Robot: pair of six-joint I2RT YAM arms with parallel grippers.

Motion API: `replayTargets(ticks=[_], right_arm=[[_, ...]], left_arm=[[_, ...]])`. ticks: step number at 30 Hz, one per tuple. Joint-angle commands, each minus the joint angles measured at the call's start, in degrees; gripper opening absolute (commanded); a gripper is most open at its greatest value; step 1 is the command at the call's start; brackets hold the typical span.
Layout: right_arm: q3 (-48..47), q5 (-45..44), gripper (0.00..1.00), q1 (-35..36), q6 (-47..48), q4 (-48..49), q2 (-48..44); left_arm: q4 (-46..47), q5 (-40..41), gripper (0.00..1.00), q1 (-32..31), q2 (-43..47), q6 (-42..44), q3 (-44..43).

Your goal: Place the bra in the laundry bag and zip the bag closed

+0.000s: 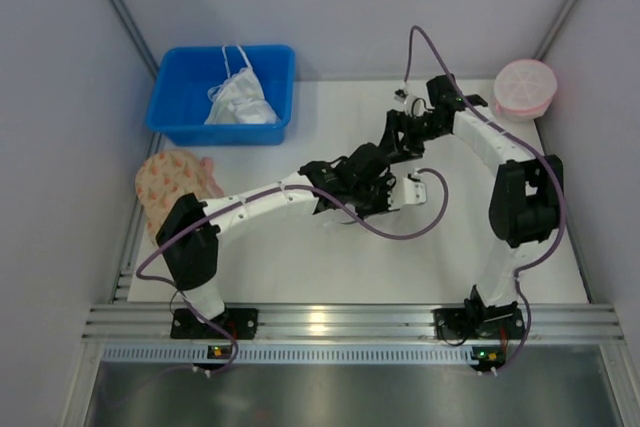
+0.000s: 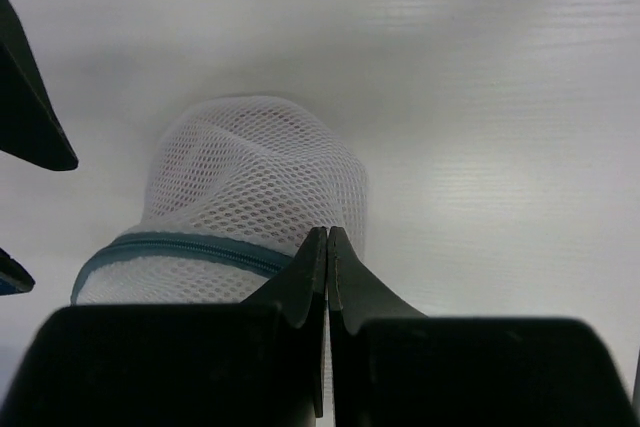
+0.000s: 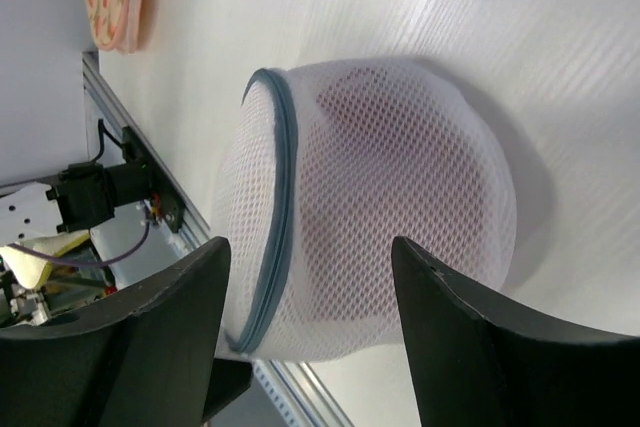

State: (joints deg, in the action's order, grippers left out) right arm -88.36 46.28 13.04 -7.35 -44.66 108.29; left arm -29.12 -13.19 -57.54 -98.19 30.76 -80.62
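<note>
Presumably the bra is inside already, though nothing can be made out through the white mesh of the laundry bag (image 3: 400, 207), which the left gripper presumably holds up above the worktop (image 1: 330, 267) about midway between the two arms. The bag's teal zipper (image 3: 280, 217) circles its rim and looks drawn together along the stretch that is visible. Where the slider sits is hidden, so I cannot tell whether it is fully closed.

The left gripper (image 2: 327, 237) is closed tight, with its tips right at the zipper band. That is probably to hold the bag steady while the zip is worked, though whether it actually pinches mesh cannot be made out. The right gripper (image 3: 308, 247) stands open, its jaws spread either side of the bag and holding nothing. I judge it is placed to take a fresh hold near the zipper.

Well apart lie the beige patterned disc (image 1: 175, 182), the blue bin (image 1: 170, 97) with a white garment (image 1: 240, 102), and the pink mesh bag (image 1: 525, 87).
</note>
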Motion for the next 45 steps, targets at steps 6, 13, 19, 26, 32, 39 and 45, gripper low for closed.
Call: replayTargets(ticks=[6, 13, 19, 26, 32, 39, 45], right_arm=[[5.38, 1.53, 0.59, 0.58, 4.01, -5.43, -7.39], [8.21, 2.06, 0.24, 4.45, 3.93, -3.94, -7.13], [1.88, 0.31, 0.00, 4.28, 4.10, -4.29, -4.15], [-3.83, -0.40, 0.00, 3.66, 2.53, -1.48, 0.25], [-4.72, 2.15, 0.08, 4.10, -0.29, 1.24, 1.66], [-6.48, -1.09, 0.65, 3.58, 1.81, -2.70, -0.36], [-1.92, -2.16, 0.78, -0.37, 6.21, -9.29, -5.71]], left_arm=[[0.56, 5.02, 0.00, -0.03, -3.76, 0.79, -7.27], [0.47, 4.32, 0.00, 0.23, -4.20, 1.49, -8.33], [0.30, -2.25, 0.00, 0.15, 1.23, 1.49, -3.15], [-5.14, -5.87, 0.00, -1.52, 6.52, 0.71, 3.27], [-5.33, -5.71, 0.00, -1.52, 8.46, -1.41, 5.74], [-5.33, -3.35, 0.00, -1.44, 5.47, -5.53, 1.00], [-5.33, 1.06, 0.00, -1.35, 3.53, -4.31, -2.52]])
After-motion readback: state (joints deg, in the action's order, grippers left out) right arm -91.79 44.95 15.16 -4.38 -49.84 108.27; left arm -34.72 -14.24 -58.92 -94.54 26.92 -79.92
